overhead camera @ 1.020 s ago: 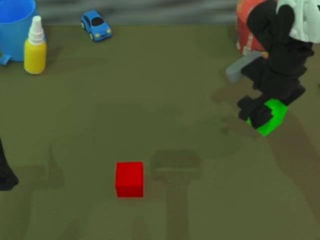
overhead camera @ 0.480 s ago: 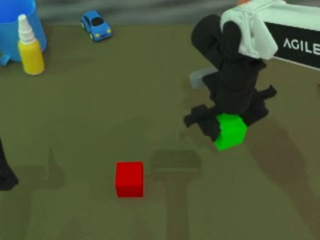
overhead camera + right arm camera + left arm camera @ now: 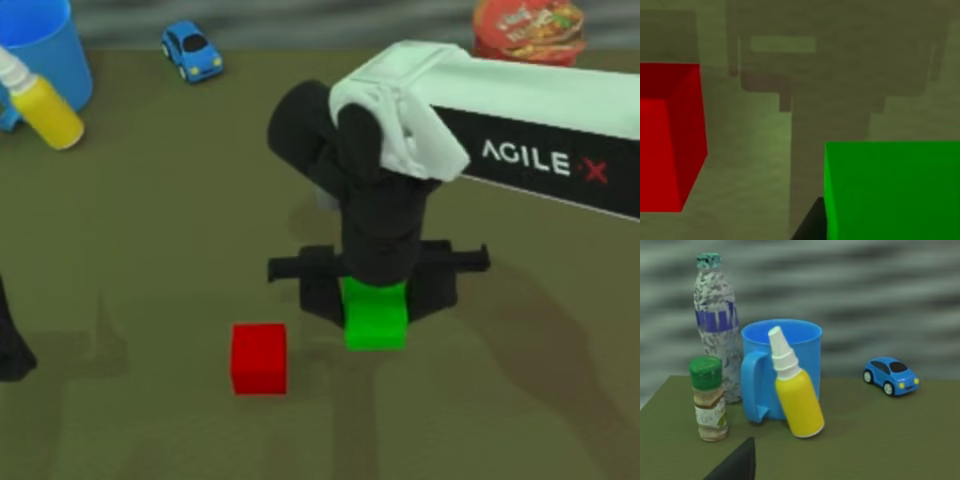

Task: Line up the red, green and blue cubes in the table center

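The red cube (image 3: 259, 357) sits on the olive table (image 3: 150, 250) a little left of centre. My right gripper (image 3: 375, 305) is shut on the green cube (image 3: 375, 322) and holds it just right of the red one, with a narrow gap between them. The right wrist view shows the green cube (image 3: 890, 190) close up against one dark finger (image 3: 809, 227), with the red cube (image 3: 665, 145) off to the side. The blue cube is out of view. My left gripper (image 3: 10, 350) is parked at the table's left edge.
At the back left stand a big blue mug (image 3: 35, 50) with a yellow dropper bottle (image 3: 40, 108) leaning on it, a water bottle (image 3: 717, 325) and a spice jar (image 3: 709, 400). A blue toy car (image 3: 192, 50) and a red noodle cup (image 3: 528, 28) sit along the back edge.
My right arm has carried the green cube from the right side leftward and forward, to beside the red cube. The yellow bottle has tipped left against the mug.
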`<action>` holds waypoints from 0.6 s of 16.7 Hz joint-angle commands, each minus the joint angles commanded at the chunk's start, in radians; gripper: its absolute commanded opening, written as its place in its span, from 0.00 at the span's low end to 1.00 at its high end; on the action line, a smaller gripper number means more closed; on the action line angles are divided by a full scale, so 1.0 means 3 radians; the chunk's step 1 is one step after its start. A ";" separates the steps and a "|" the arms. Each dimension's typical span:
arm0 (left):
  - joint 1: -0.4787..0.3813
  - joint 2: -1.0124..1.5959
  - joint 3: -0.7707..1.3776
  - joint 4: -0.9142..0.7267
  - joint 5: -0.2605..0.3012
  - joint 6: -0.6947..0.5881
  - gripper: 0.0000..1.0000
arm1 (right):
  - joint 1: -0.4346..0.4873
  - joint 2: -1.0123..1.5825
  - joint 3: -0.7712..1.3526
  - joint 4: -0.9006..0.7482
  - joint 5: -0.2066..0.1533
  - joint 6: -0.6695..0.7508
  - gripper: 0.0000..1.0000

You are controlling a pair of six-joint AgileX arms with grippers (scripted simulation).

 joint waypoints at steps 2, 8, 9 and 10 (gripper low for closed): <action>0.0000 0.0000 0.0000 0.0000 0.0000 0.0000 1.00 | 0.0088 -0.0039 -0.0003 0.0008 0.0004 0.0179 0.00; 0.0000 0.0000 0.0000 0.0000 0.0000 0.0000 1.00 | 0.0094 -0.0035 -0.0016 0.0025 0.0001 0.0224 0.00; 0.0000 0.0000 0.0000 0.0000 0.0000 0.0000 1.00 | 0.0093 -0.0023 -0.0048 0.0071 0.0002 0.0225 0.00; 0.0000 0.0000 0.0000 0.0000 0.0000 0.0000 1.00 | 0.0092 -0.0004 -0.0101 0.0150 0.0003 0.0227 0.00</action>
